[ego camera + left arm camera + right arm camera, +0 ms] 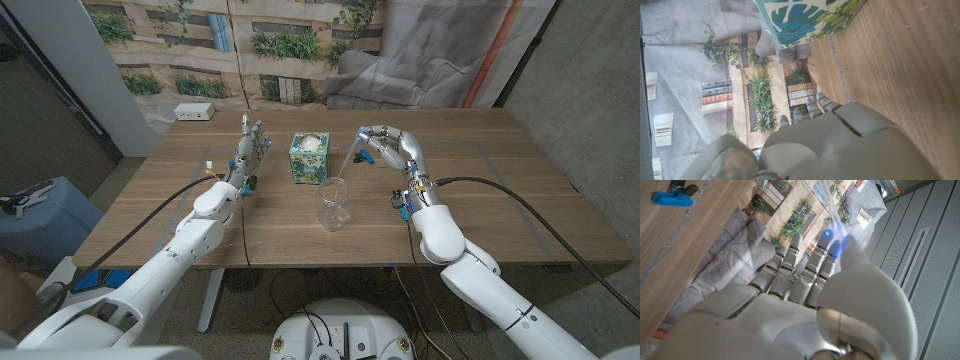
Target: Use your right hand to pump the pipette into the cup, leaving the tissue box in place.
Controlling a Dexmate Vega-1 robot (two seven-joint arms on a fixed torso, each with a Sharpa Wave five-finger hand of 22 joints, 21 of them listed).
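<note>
Nearest the lens in the head view, both white robot arms rise from the bottom corners of the frame toward the middle of the wooden counter (pixel 520 190). Right of centre, the right hand (pixel 393 150) is raised above the counter with its fingers curled around a thin clear plastic pipette (pixel 352 161), which slants down and left from the hand toward the rim of the clear, tall plastic cup (pixel 334 204). That cup stands upright at the centre of the frame, just below and right of the tissue box; whether the pipette's tip reaches inside it cannot be told. A small blue object (pixel 365 157) lies on the counter just left of the right hand, and the right wrist view shows it as a blue clip-like piece (pixel 671 199) at that picture's upper left.

Square teal tissue box with a green leaf print (pixel 308 157), white tissue showing at its top, sits a little above centre, between the two hands. Left of it, the left hand (pixel 250 150) is held above the counter with straight fingers pointing toward the top of the frame, released and holding nothing. Seen from the left wrist, the left hand's grey back (pixel 835 145) fills the lower part, with the leaf-printed box (pixel 805 20) at the upper middle.

A white power strip (pixel 194 111) rests at the counter's upper left edge.
</note>
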